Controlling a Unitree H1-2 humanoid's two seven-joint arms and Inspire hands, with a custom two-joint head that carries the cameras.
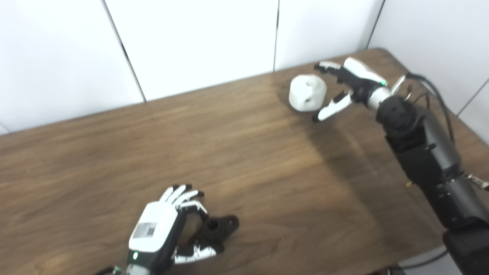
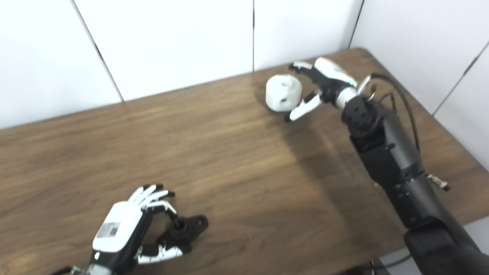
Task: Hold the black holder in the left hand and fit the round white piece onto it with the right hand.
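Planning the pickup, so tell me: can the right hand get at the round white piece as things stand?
Probably yes: the right hand is open right beside the round white piece, fingers spread on either side, with nothing between them on the table.

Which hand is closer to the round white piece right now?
Right. The right hand is open around the round white piece at the table's far side; the left hand is at the near edge by the black holder.

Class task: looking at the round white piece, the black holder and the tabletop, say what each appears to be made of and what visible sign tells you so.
Round white piece: probably matte plastic, with an even, dull white surface and small holes.
Black holder: likely plastic, uniformly dark without glints, though metal cannot be ruled out.
Tabletop: wood or wood-look laminate, brown with streaked grain and a slight sheen.
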